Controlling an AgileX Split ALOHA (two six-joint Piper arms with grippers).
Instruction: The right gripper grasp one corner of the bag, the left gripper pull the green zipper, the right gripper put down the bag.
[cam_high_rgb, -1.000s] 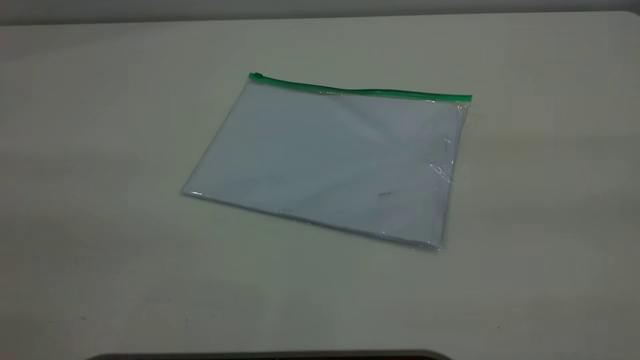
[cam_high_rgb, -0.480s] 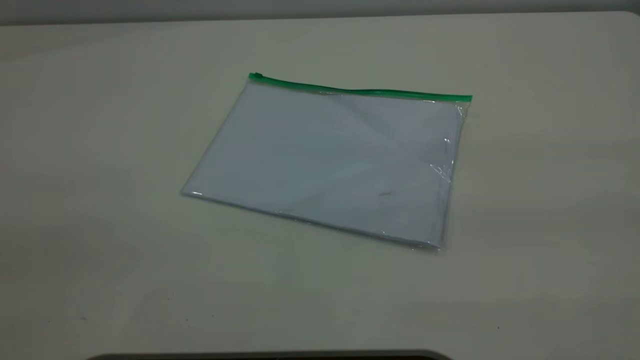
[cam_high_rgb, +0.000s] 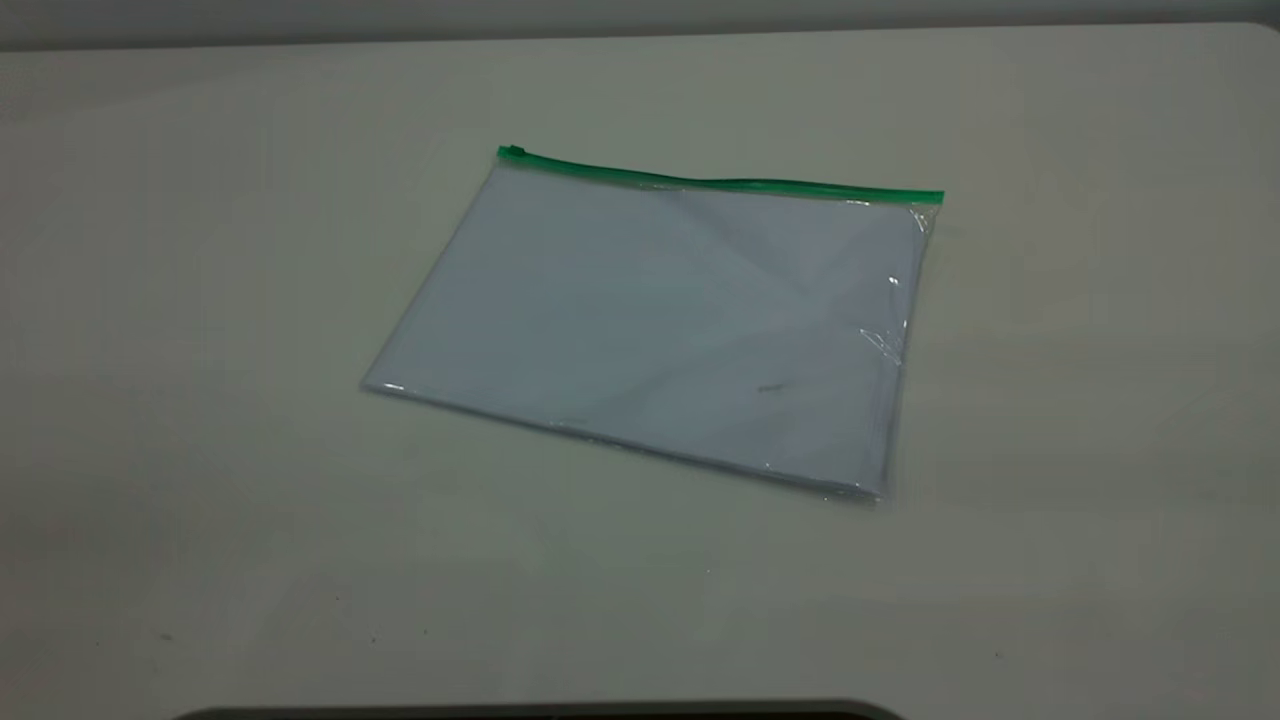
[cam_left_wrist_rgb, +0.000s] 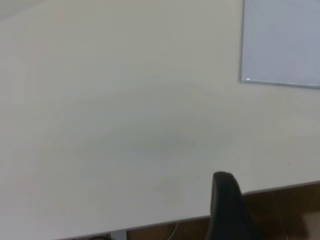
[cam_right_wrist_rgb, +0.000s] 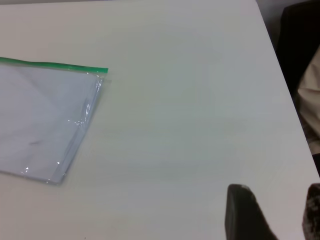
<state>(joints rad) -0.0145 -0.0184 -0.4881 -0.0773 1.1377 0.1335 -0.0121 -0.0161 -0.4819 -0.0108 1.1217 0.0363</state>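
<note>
The bag lies flat on the pale table, a clear pouch with white sheets inside. The green zipper runs along its far edge, with the small slider tab at the left end. The corner where the strip meets the crinkly side edge is at the far right. Neither gripper appears in the exterior view. In the right wrist view, the right gripper hovers half open over bare table, well away from the corner. The left gripper shows one black tip near the table's edge, far from the bag.
The table's edge runs just past the left gripper, with brown floor beyond it. On the right arm's side, a dark shape stands beyond the table edge. A dark curved rim sits at the front of the exterior view.
</note>
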